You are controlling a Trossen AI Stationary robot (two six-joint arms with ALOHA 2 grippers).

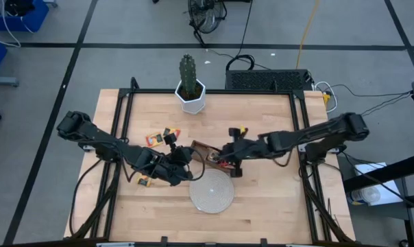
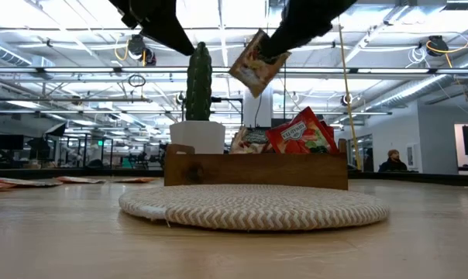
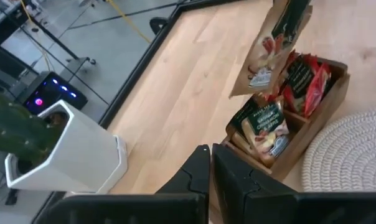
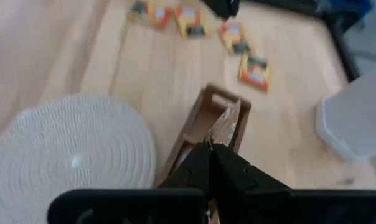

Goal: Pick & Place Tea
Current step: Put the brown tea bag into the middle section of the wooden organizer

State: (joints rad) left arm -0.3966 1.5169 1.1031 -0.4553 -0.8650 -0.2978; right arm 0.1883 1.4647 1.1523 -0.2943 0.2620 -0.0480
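Open-plan lab or industrial office: exposed ceiling pipes (image 2: 63,74), strip lights (image 2: 242,12), desks with monitors (image 2: 9,143) seen beyond the table (image 1: 262,192); cables (image 1: 371,103) strewn on grey floor.

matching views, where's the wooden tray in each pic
high: tray mid-table, above the disc.
low: tray centre, behind the disc.
left wrist: tray at right, beside the disc.
right wrist: tray centre, right of the disc.
Shared landmark: disc.
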